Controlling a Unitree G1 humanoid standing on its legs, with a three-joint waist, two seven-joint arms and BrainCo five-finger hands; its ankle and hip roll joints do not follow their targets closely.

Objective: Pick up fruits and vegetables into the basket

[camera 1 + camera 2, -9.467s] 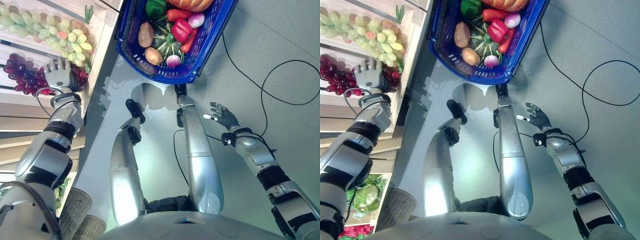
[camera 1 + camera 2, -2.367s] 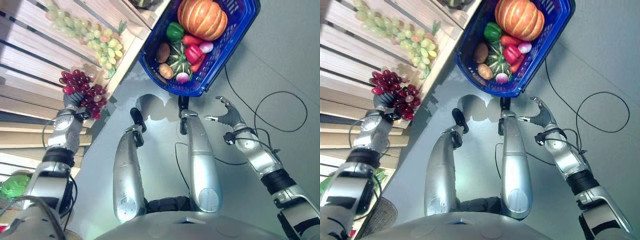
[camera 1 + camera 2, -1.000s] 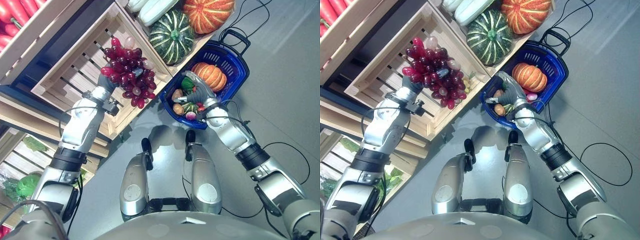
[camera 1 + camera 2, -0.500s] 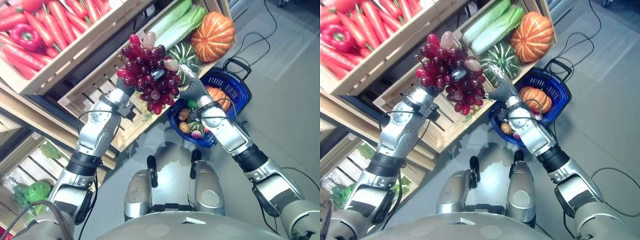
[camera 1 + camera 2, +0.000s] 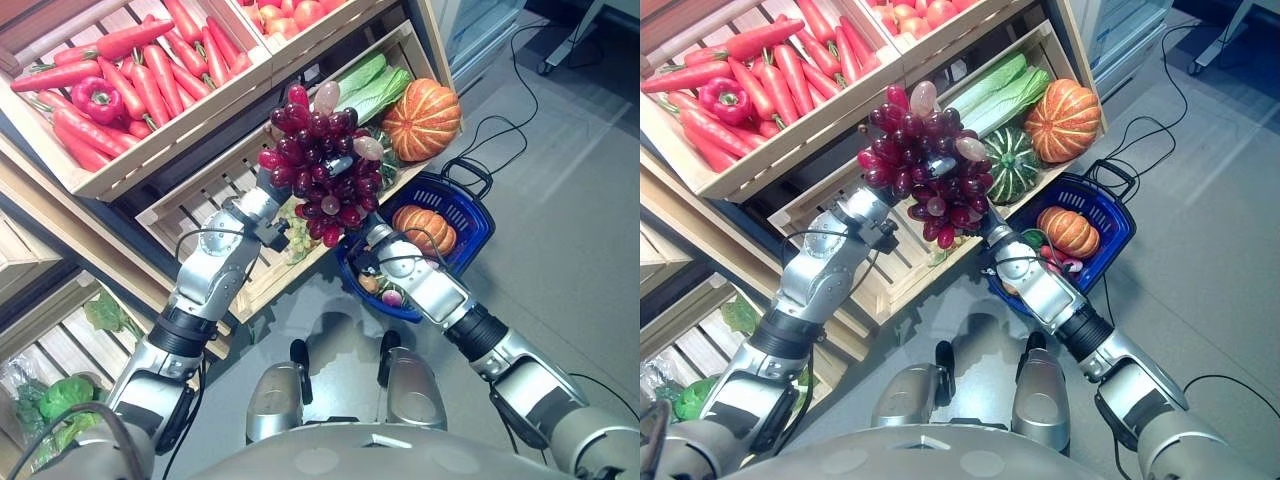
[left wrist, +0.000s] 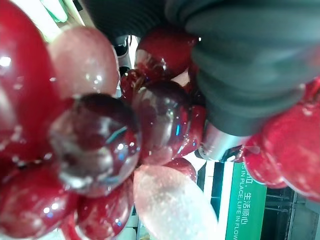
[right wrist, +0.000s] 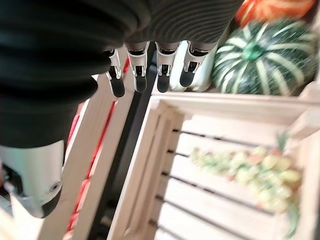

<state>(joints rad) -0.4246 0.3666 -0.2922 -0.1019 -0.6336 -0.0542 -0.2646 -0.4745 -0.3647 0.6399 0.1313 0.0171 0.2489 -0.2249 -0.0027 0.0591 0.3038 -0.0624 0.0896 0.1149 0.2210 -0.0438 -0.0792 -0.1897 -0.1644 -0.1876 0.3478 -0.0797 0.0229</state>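
Left hand [image 5: 262, 196] has raised the red grapes [image 5: 323, 160] higher, grip apparently closed; right hand [image 7: 150, 70] straight-fingered beneath.

The red grapes [image 5: 322, 165] at the frame's centre look like glossy, smooth plastic, some beads translucent with bright highlights; the crates [image 5: 190, 195] across the upper left are pale raw wood, matt, with visible slats; the basket [image 5: 470, 215] at centre right is shiny blue plastic with a perforated wall; the pumpkin [image 5: 422, 118] at upper right has a smooth, ribbed, slightly shiny skin; the floor [image 5: 580, 220] on the right is grey and matt.
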